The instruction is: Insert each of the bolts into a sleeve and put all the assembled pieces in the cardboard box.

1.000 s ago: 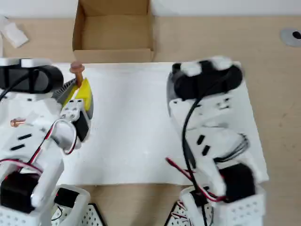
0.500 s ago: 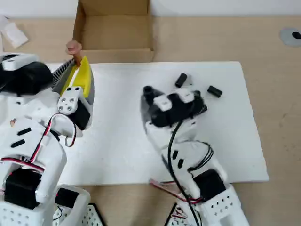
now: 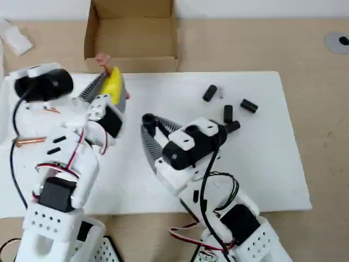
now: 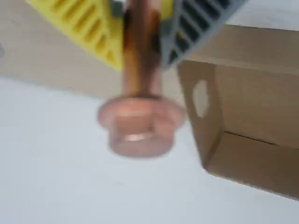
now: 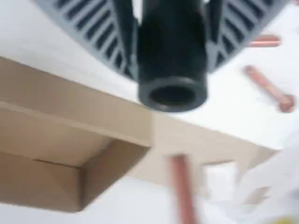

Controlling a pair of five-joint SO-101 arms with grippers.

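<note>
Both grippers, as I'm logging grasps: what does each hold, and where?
Left gripper: copper bolt, by its shank, head free. Right gripper: black sleeve, by its sides, open end free.

The cardboard box (image 3: 131, 38) stands behind the mat (image 3: 262, 164); sleeves (image 3: 210, 93) lie on its right part, bolts on its left.

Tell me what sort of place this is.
Probably a robotics test bench: a left arm and right arm side by side at a wooden table, and a white mat with loose sleeves, bolts and a box.
</note>
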